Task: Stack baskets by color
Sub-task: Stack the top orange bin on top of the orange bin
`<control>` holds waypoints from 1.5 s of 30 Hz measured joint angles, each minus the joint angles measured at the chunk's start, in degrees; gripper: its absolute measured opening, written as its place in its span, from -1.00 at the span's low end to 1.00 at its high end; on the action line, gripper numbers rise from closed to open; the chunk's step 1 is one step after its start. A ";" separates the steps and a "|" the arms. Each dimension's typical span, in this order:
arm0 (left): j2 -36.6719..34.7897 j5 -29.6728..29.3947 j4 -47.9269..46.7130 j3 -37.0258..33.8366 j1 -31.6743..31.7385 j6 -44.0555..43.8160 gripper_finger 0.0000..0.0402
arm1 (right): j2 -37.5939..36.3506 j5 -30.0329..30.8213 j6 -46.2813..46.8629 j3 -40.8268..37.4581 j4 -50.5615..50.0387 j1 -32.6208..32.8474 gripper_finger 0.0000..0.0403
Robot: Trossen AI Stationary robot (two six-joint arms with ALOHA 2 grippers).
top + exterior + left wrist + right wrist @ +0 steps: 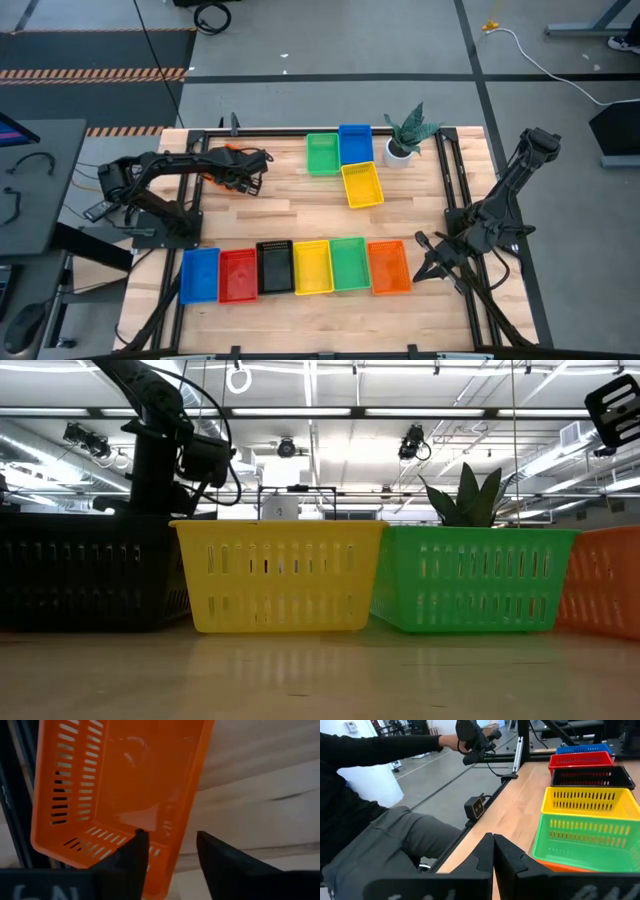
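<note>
**Ten baskets in sight, one loose orange one under my left fingers**

Starting at the left of the table, I am hovering my left gripper (170, 837) over the far orange basket (120, 780), which is lying near the back left corner beside the frame rail. My fingers (141, 851) are standing apart — one over the basket's inside by its long wall, the other outside it — and I am not seeing them pinch anything yet.

I am judging this basket as light, thin plastic: stiff enough to lift by one wall, but springy and smooth, so it is likely to tip or slide in a loose grip. I am thinking the middle of the long wall is the place to take it, rim deep between the pads, so that it hangs level.

Moving right, the front row is running blue basket (200, 274), red basket (238, 274), black basket (274, 267), yellow basket (312, 266), green basket (348, 263) and the row's orange basket (389, 267) — the likely mate. Behind, near the plant (408, 135), three more are waiting.

At the far right, my right gripper (425, 262) is resting closed and empty just beside that row.
</note>
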 joint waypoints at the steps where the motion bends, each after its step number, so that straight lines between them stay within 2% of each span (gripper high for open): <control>1: 0.00 0.01 -0.02 0.00 0.00 0.02 -0.21 | 0.10 0.00 -0.01 0.00 0.19 0.00 -0.96; 5: 0.00 0.93 0.03 0.00 0.00 1.33 -0.47 | 0.18 0.00 -0.09 0.00 0.02 0.00 -0.96; 11: 0.00 5.35 -0.27 0.06 -0.41 6.32 -0.91 | 0.18 0.00 -0.10 0.00 -0.01 0.00 -0.96; 17: 0.00 5.10 -6.31 3.44 -3.82 9.01 -0.91 | 0.18 0.00 -0.25 0.00 -0.01 0.00 -0.96; 23: 0.02 4.19 -9.93 12.97 -11.90 13.47 -0.93 | 0.18 0.07 -0.92 0.00 -0.01 -0.02 -0.96; 27: 0.02 3.80 -9.27 22.08 -21.33 26.85 -0.93 | 0.18 0.09 -1.84 0.00 -0.01 -0.02 -0.96; 31: 1.25 3.52 -2.39 28.85 -32.56 46.61 -0.93 | 0.18 0.10 -2.76 0.00 0.16 0.03 -0.96; 33: 3.53 2.07 1.83 31.29 -37.52 55.00 -0.93 | 0.11 0.94 -3.58 0.00 1.13 0.04 -0.96; 35: 6.96 1.01 6.79 33.53 -40.94 59.42 -0.93 | -0.20 3.10 -4.82 0.00 2.30 0.04 -0.96; 38: 13.33 0.46 10.38 37.28 -43.48 63.28 -0.93 | -0.33 4.95 -10.13 0.12 5.49 -0.53 -0.96; 40: 17.44 -0.17 10.74 40.14 -44.14 66.43 -0.93 | -0.22 3.35 -13.48 3.05 4.59 -1.31 -0.96; 43: 23.45 -1.33 10.71 44.73 -44.09 70.86 -0.93 | 0.73 -1.02 -16.46 10.48 -5.47 -1.99 -0.96; 45: 26.67 -1.33 10.60 48.35 -43.65 73.99 -0.93 | 2.55 0.54 -16.83 16.21 -14.94 -2.68 -0.95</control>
